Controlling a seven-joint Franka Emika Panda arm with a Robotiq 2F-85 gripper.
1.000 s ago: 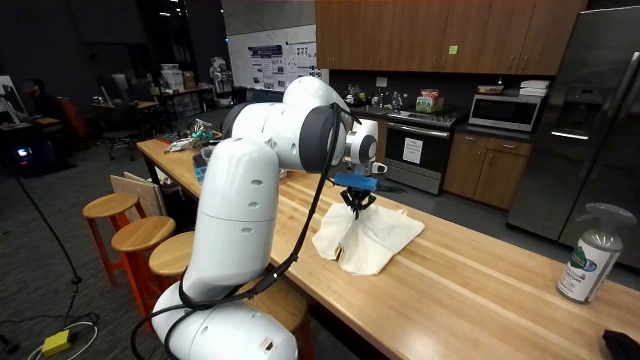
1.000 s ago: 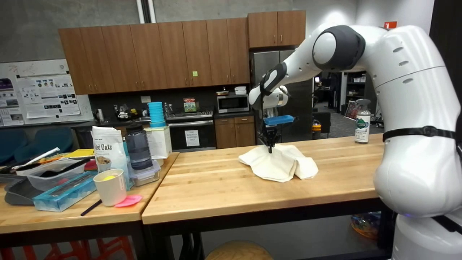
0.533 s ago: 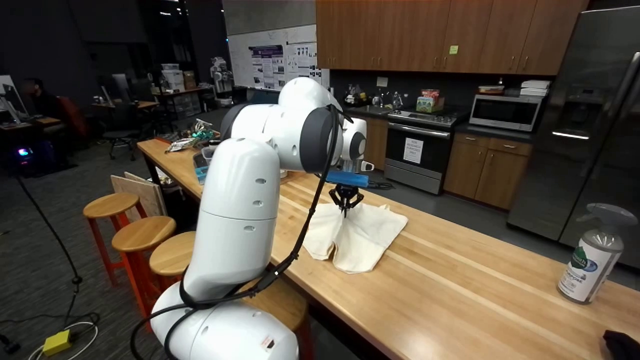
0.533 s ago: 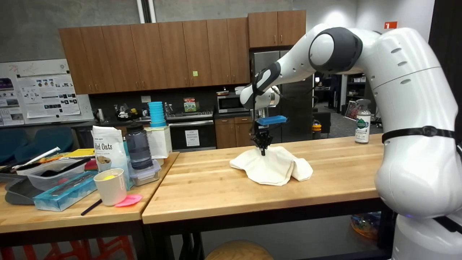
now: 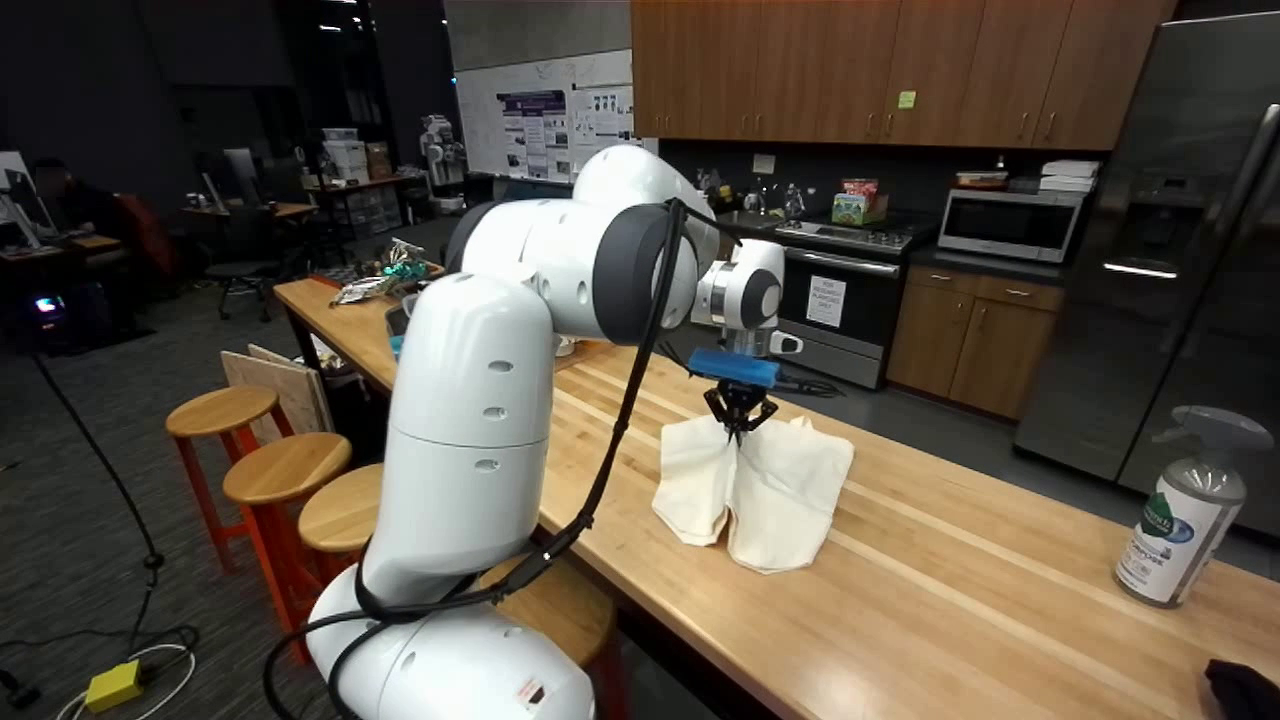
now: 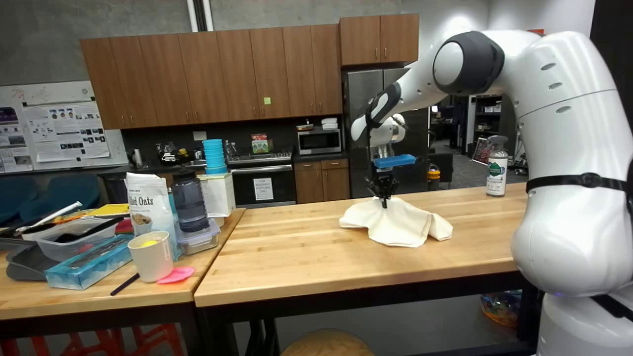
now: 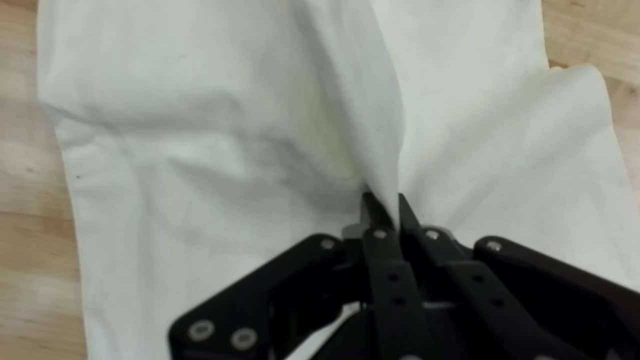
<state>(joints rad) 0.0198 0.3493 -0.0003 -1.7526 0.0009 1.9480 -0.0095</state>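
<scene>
A cream-white cloth (image 5: 790, 500) lies on the wooden table, with a raised pleat in its middle. It also shows in an exterior view (image 6: 403, 227) and fills most of the wrist view (image 7: 200, 210). My black gripper (image 5: 737, 437) points down over the cloth, its fingers closed on a fold of it. In an exterior view the gripper (image 6: 384, 203) pinches the cloth near its middle, low over the table. In the wrist view the fold runs between the two fingertips (image 7: 386, 207). Most of the cloth spreads on the table around the gripper. Its underside is hidden.
The wooden table (image 5: 960, 600) carries a spray bottle (image 5: 1180, 540) at its far end, also in an exterior view (image 6: 496, 173), and a dark item (image 5: 1243, 690). A neighbouring table holds an oats bag (image 6: 148, 202), a water bottle (image 6: 190, 202) and a mug (image 6: 151, 259). Stools (image 5: 222, 410) stand alongside.
The gripper and the held cloth first shift left in both exterior views, then right past where they were a second ago. The cloth slides along and its folds change. The grip stays shut.
</scene>
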